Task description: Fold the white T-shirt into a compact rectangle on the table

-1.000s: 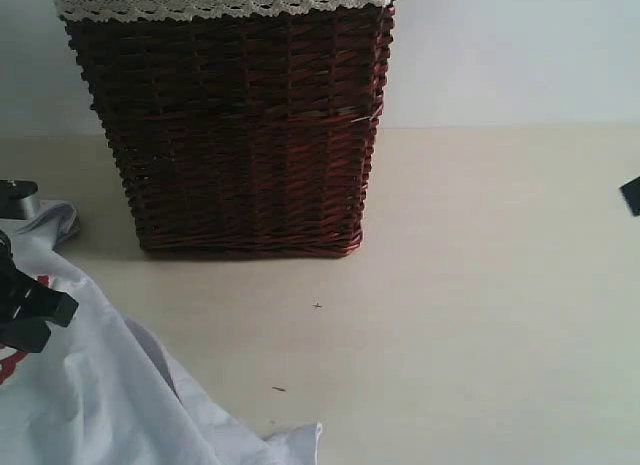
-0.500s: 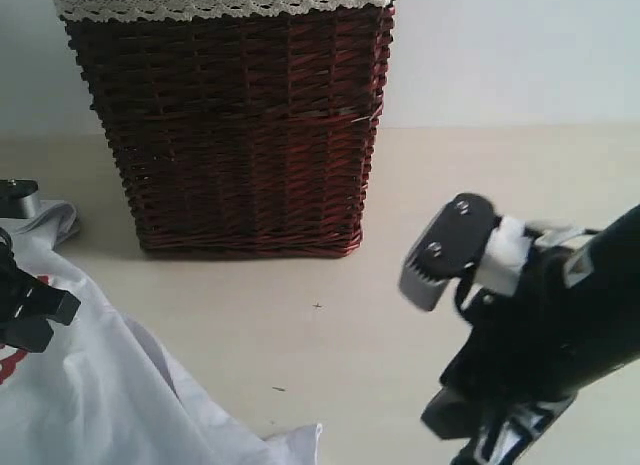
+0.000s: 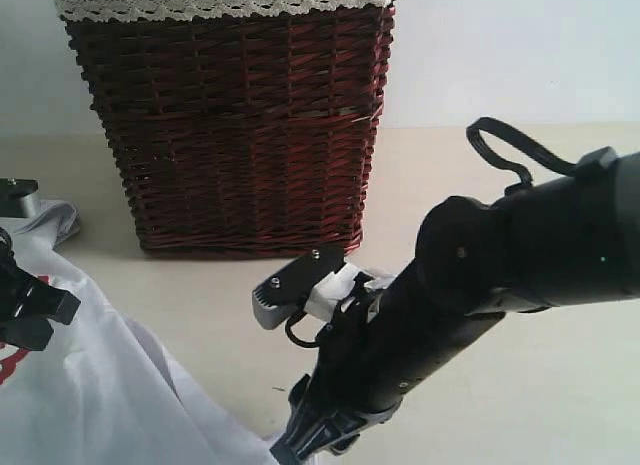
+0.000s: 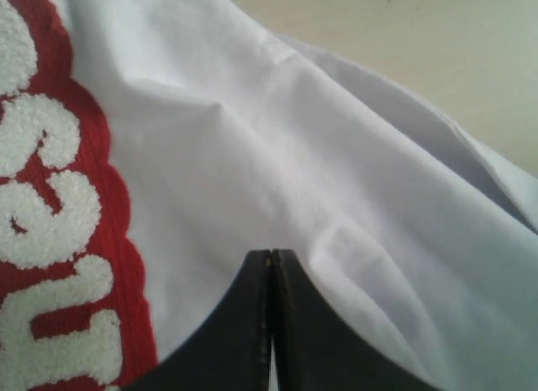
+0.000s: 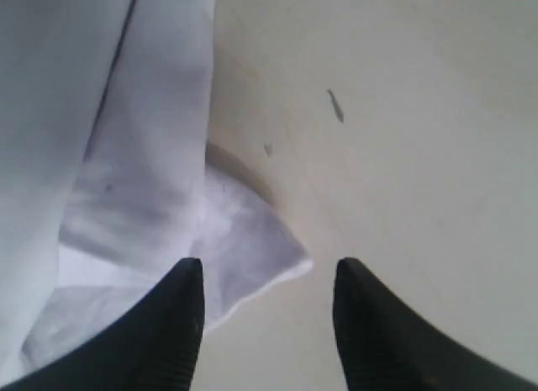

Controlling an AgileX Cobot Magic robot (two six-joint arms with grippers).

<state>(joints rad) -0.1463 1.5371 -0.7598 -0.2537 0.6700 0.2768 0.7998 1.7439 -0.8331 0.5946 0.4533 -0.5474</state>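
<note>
Right wrist view: right hand (image 5: 267, 272) jaws apart, straddling white T-shirt (image 5: 160, 172) corner on surface (image 5: 420, 155); left hand (image 4: 271, 256) jaws pressed together over white T-shirt.

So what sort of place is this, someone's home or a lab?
Probably a robot lab bench set up for laundry practice, not a home: a plain cream table, a wicker basket and a white T-shirt on it, and a black robot arm above.

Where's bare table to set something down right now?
Free: table right of the wicker basket, back to the wall; narrow strip between basket front and white T-shirt. Crowded: lower left under the shirt, and centre, where the right arm hangs over its corner.
</note>
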